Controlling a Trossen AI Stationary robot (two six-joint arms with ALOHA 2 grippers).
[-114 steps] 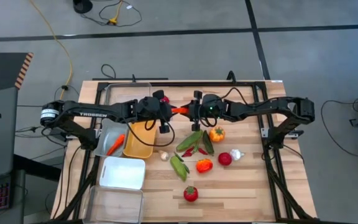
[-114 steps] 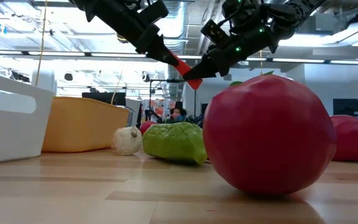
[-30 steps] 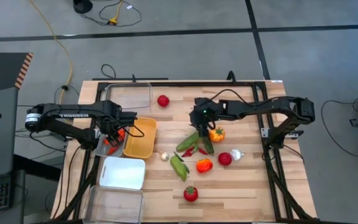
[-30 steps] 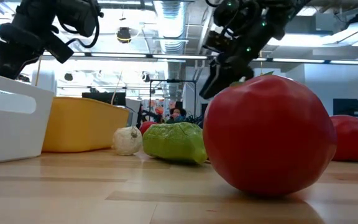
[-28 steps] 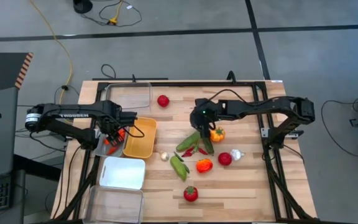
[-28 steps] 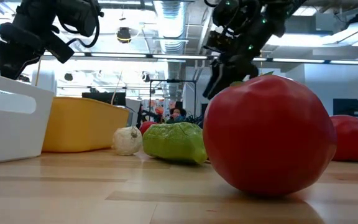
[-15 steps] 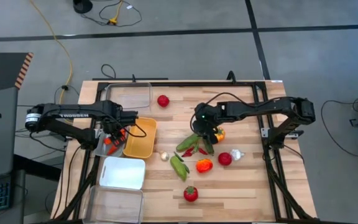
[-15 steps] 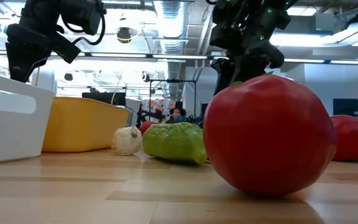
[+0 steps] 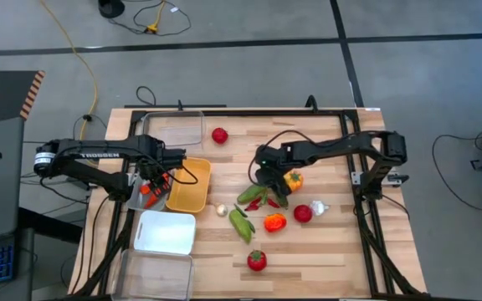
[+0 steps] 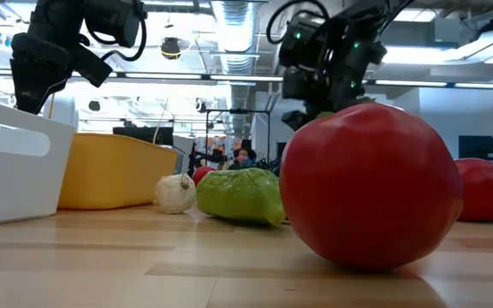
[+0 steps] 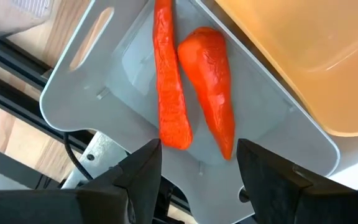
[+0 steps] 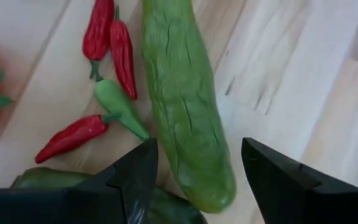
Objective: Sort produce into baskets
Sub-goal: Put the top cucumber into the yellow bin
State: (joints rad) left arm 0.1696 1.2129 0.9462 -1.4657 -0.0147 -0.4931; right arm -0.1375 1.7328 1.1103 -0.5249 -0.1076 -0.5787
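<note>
My left gripper (image 9: 151, 179) hangs open over the grey tray (image 9: 138, 189). Two orange carrots (image 11: 194, 99) lie side by side on the tray's floor, below the open fingers (image 11: 197, 168). My right gripper (image 9: 266, 178) is open just above a green cucumber (image 12: 182, 93) that lies on the table; its two fingers stand on either side of the cucumber's end without touching it. Red and green chillies (image 12: 107, 74) lie beside that cucumber. An orange pepper (image 9: 292, 179) sits next to the gripper.
A yellow tray (image 9: 189, 186) stands next to the grey one, a white tray (image 9: 166, 232) and a clear one (image 9: 156, 276) nearer, and another clear one (image 9: 174, 130) at the far edge. Tomatoes (image 9: 257, 260), garlic (image 9: 318, 206), a pepper (image 9: 275, 222) and another cucumber (image 9: 241, 222) lie mid-table.
My right gripper has come down and gone toward the table's near edge, from beside the orange pepper to just over the end of the cucumber. The second carrot, then held between my grippers, now lies in the grey tray; the other produce has not moved.
</note>
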